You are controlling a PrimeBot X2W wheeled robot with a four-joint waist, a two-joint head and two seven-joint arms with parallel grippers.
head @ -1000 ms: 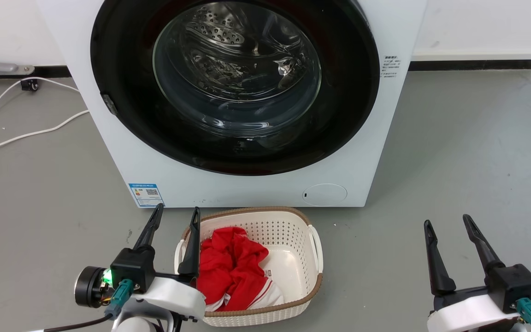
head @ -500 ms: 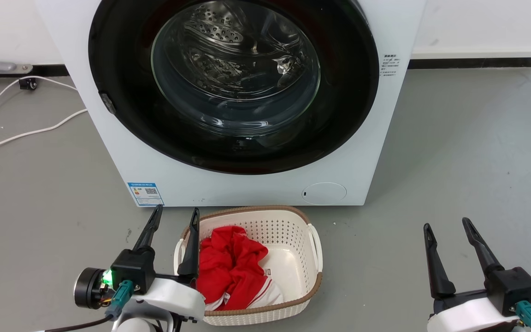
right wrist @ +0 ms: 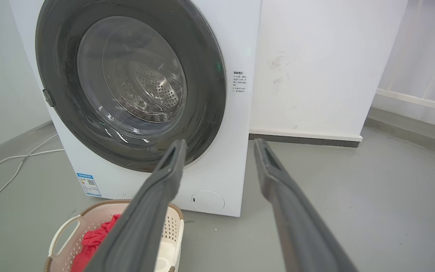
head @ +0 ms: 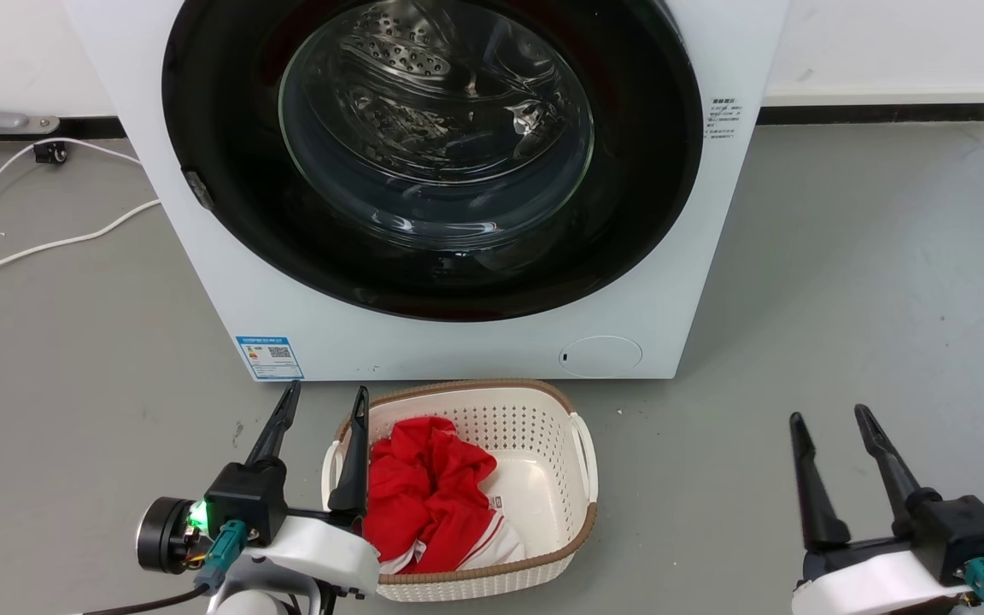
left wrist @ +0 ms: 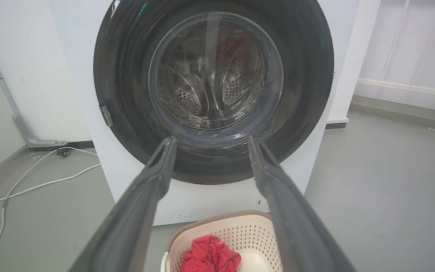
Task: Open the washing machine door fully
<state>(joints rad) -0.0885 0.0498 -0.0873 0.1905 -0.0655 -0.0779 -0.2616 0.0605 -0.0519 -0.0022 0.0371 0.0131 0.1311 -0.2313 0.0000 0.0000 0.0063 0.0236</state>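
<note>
The washing machine door (head: 219,171) is seen closed flush on the washing machine (head: 458,346). The left gripper (head: 328,387) and the right gripper (head: 828,412) are held spread apart and empty, well apart from the door.

My left gripper (left wrist: 210,139) is spread wide, empty. Its fingers frame the washing machine door (left wrist: 308,75), which lies flat against the washing machine (left wrist: 210,202). Below: white basket (left wrist: 247,232), red cloth (left wrist: 210,258) inside. White cable (left wrist: 43,185) on floor, left.
</note>
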